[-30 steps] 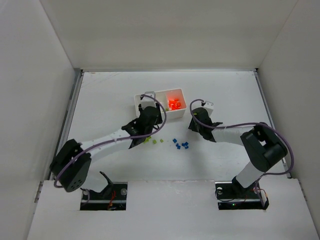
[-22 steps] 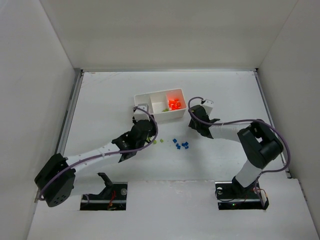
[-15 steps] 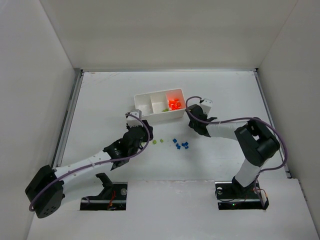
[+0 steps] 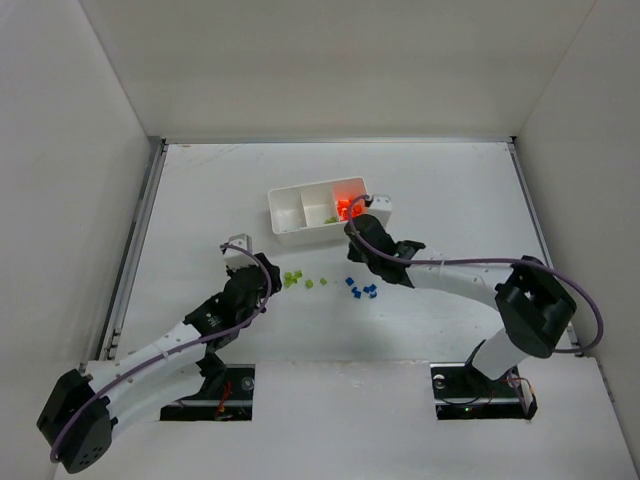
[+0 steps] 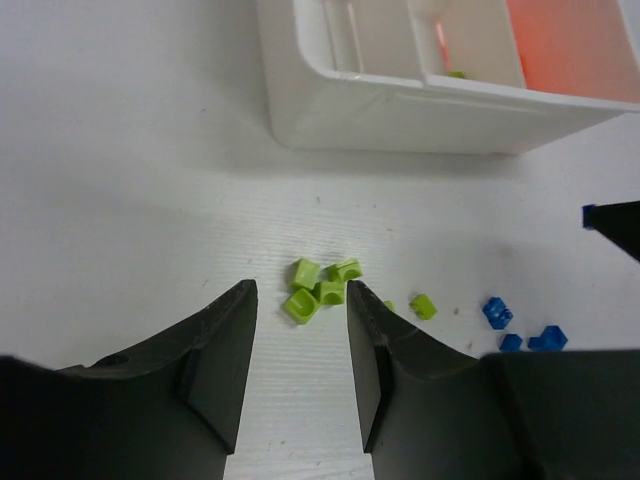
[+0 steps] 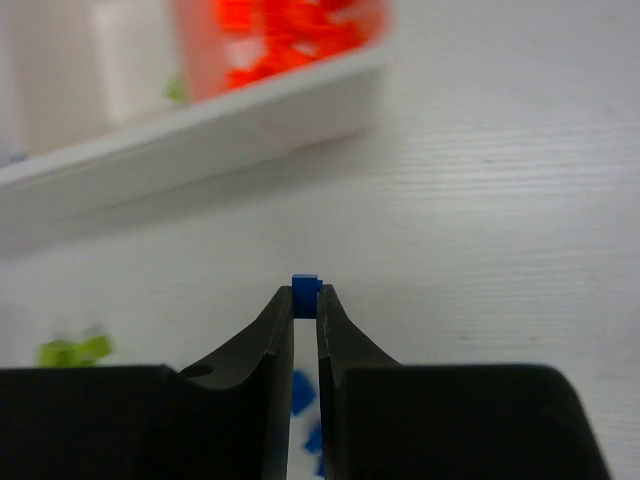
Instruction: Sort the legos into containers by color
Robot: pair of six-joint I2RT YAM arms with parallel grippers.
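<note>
The right tool [image 6: 305, 300] is pinching one tiny blue brick [image 6: 305, 285] at its very tips, closed down narrow on it. It is hanging just in front of the white tray [image 6: 200, 140], near the end with the orange bricks [image 6: 270, 30]. The middle part of the tray is holding a green bit [image 5: 455, 73]. So I think the blue brick belongs in the third part [image 4: 286, 213], at the other end from the orange.

To do this well, the right tool should be lifting the brick above the tray wall. Then it should be sliding along past orange and green, and opening only when it is right over that end part. The grip is tiny, so going slowly is best, or the brick could pop out.

The left tool [image 5: 300, 290] is partly open, with a little clump of green bricks [image 5: 345, 268] showing between its fingers on the surface [image 5: 130, 200]. More blue bricks [image 4: 362, 289] are lying on the surface between the two tools.
</note>
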